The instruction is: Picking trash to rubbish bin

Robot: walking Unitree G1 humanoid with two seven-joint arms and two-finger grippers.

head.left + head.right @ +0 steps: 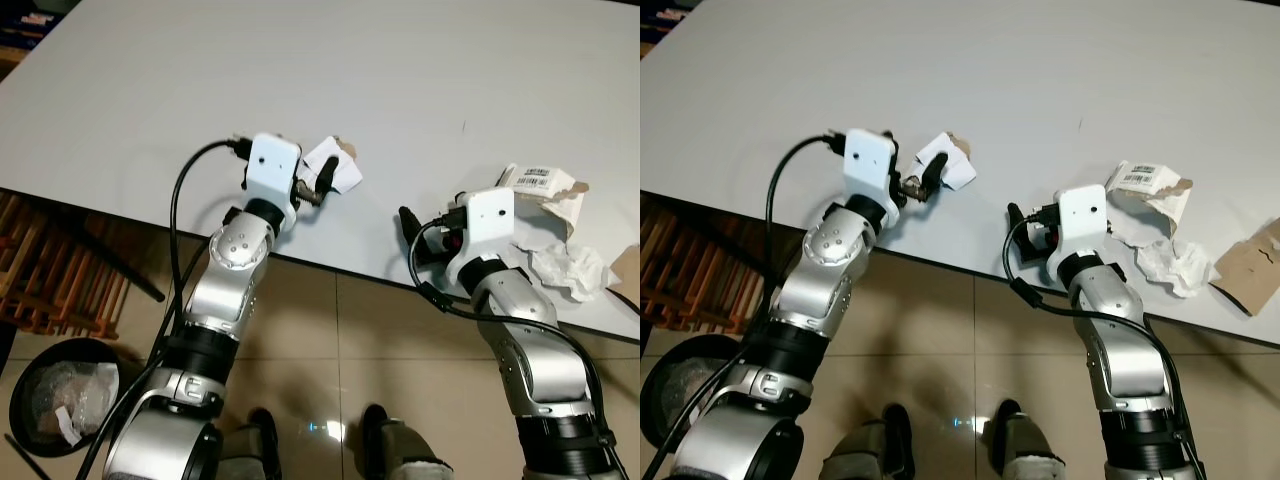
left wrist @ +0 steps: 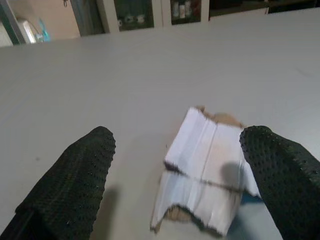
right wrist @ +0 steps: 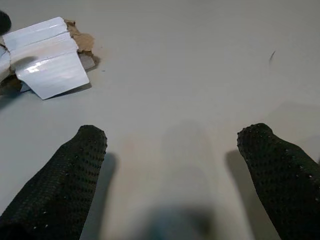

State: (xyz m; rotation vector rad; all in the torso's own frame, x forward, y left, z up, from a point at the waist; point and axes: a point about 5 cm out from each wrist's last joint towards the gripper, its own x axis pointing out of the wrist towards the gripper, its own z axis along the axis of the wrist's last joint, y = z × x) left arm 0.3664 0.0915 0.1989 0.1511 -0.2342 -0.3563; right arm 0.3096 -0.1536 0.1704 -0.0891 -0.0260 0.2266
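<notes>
A torn piece of white cardboard [image 1: 338, 163] with brown ragged edges lies near the front edge of the white table [image 1: 300, 70]. My left gripper [image 1: 322, 182] is right at it, open, with the piece [image 2: 205, 170] lying between and just beyond the fingertips. My right gripper [image 1: 425, 225] hovers open at the table's front edge, nothing between its fingers [image 3: 75, 170]. More trash lies right of it: a torn labelled box scrap [image 1: 540, 185], crumpled white paper [image 1: 572, 268] and a brown cardboard scrap [image 1: 1248, 262]. A black rubbish bin [image 1: 55, 395] stands on the floor at lower left.
The bin holds some rubbish. Wooden slats [image 1: 50, 270] stand under the table on the left. Tiled floor [image 1: 340, 330] lies below, with a person's feet near the bottom edge. The far part of the table is bare.
</notes>
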